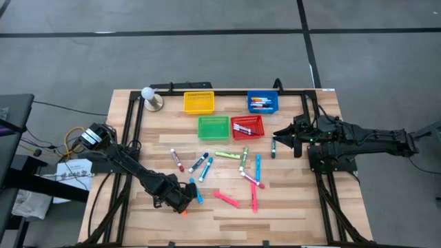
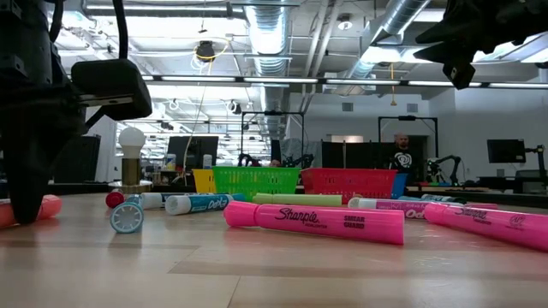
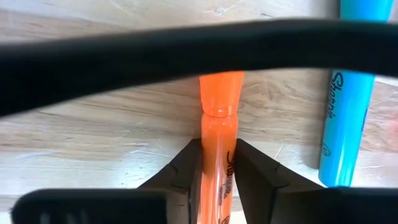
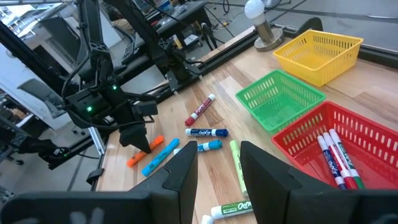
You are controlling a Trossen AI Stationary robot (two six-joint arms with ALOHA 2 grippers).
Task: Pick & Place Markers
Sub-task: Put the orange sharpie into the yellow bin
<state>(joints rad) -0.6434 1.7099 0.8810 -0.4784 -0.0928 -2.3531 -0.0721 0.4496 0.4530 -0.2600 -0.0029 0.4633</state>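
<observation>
**Left fingers close across the orange marker near the table's front-left**

The orange marker (image 3: 219, 134) lies flat on the wooden table (image 1: 289, 207), close to the front-left of the scatter, with a blue marker (image 3: 346, 118) lying just beside it and roughly parallel. In the left wrist view its long axis runs straight out between the two dark fingers (image 3: 180, 174), so the grip is taken square across the barrel. The left gripper (image 1: 180, 198) sits directly over it, fingertips pressed against both sides of the barrel, pinching it; the marker looks not yet lifted. Any move from here is probably straight up, then toward the baskets at the far side.

The right gripper (image 1: 284, 138) hovers well apart, near the red basket (image 1: 248, 126), its fingers parted a little and holding nothing.

From above, the left gripper covers nearly all of the orange marker; only an orange tip shows. The left wrist view cuts off its near end, and a dark bar crosses its far end. Which basket suits orange cannot be told.
</observation>
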